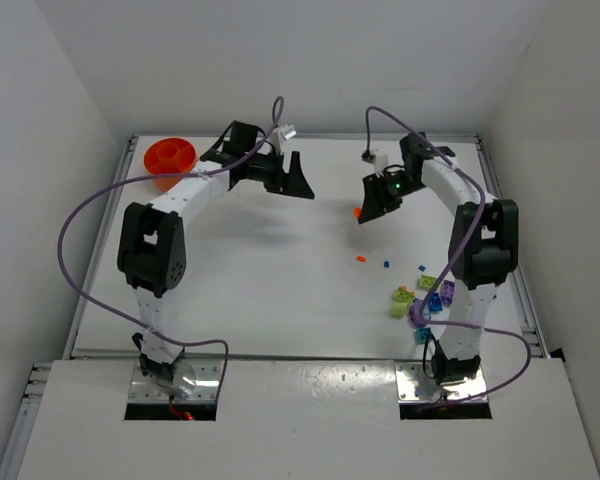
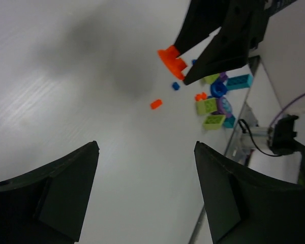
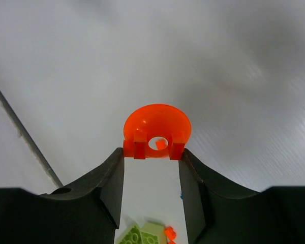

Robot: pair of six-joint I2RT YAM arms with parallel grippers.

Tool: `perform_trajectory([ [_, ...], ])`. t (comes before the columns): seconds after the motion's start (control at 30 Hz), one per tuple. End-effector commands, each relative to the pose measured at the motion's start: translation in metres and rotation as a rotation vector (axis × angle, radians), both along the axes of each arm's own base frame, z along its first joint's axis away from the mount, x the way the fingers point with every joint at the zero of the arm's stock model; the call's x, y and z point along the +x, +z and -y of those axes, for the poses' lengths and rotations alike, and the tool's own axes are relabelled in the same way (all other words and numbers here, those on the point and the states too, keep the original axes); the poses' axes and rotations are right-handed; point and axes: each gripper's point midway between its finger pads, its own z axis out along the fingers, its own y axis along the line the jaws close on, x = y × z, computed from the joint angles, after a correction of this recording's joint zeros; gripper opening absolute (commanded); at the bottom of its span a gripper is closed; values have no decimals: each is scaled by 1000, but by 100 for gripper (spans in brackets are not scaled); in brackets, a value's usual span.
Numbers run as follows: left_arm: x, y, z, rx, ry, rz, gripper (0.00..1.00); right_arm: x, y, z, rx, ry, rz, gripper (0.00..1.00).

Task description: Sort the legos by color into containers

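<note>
You look down on a white tabletop point(image 1: 260, 280) that is closed in by plain pale walls point(image 1: 280, 60) at the back and on both sides; its surface is smooth and a little shiny, with soft shadows under the arms. Your right tool point(image 1: 365, 210) hangs above the middle right of the tabletop, and its fingers are closed to a narrow gap on an orange lego point(image 3: 156, 124), gripped at the very tips. In the right wrist view the long axis of this lego lies across the gap, from one finger to the other, and its rounded edge points away from the tool, past the fingertips. Your left tool point(image 2: 146, 145) is spread wide and has hold of nothing; it hangs above the back middle part of the tabletop. The orange bowl point(image 1: 150, 155) stands in the far left corner, well apart from the held lego. A small orange bit point(image 1: 361, 259) and a small blue bit point(image 1: 387, 265) lie loose near the middle. The heap of legos point(image 1: 420, 298), lime green, purple, blue and teal, lies just beside the right arm, near the right edge.
</note>
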Motion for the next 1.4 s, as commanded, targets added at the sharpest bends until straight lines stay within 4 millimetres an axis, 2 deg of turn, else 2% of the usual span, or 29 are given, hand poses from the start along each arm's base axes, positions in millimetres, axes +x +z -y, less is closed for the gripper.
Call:
perform_trajectory([
  [0.0, -26, 24, 42, -171, -133, -76, 82, 18, 51, -26, 84, 37, 153, 20],
  [0.03, -25, 21, 46, -204, -123, -120, 82, 22, 55, -27, 89, 29, 165, 20],
  [0.07, -32, 25, 52, -236, -154, -137, 82, 22, 59, -34, 91, 46, 177, 20],
  [0.13, -30, 15, 54, -246, -146, -194, 80, 24, 66, -40, 88, 59, 208, 20],
  [0.17, -31, 21, 56, -269, -163, -188, 79, 21, 66, -46, 91, 65, 200, 20],
  [0.33, -27, 14, 64, -335, -171, -275, 75, 24, 74, -61, 77, 90, 238, 20],
  [0.53, -25, 1, 67, -357, -151, -351, 68, 15, 82, -77, 78, 131, 259, 20],
  [0.6, -24, 3, 67, -363, -149, -353, 66, 12, 85, -79, 69, 144, 268, 20],
  [0.7, -22, -4, 64, -370, -131, -377, 60, 6, 89, -85, 65, 160, 280, 20],
  [0.93, -22, -1, 64, -387, -133, -389, 45, -1, 85, -95, 48, 197, 286, 20],
  [1.03, -23, -3, 64, -388, -134, -386, 34, -2, 84, -98, 41, 204, 287, 20],
  [1.07, -23, -3, 64, -388, -134, -386, 26, -3, 83, -100, 29, 208, 290, 21],
  [1.13, -22, -1, 60, -390, -126, -383, 17, 0, 83, -99, 22, 204, 303, 25],
  [1.17, -22, -1, 60, -390, -126, -383, 11, 1, 81, -97, 8, 198, 306, 31],
  [1.27, -21, 3, 54, -389, -122, -360, 6, 4, 88, -95, -6, 179, 331, 39],
  [1.37, -16, 9, 37, -369, -78, -329, 0, 5, 95, -85, -28, 155, 360, 59],
])
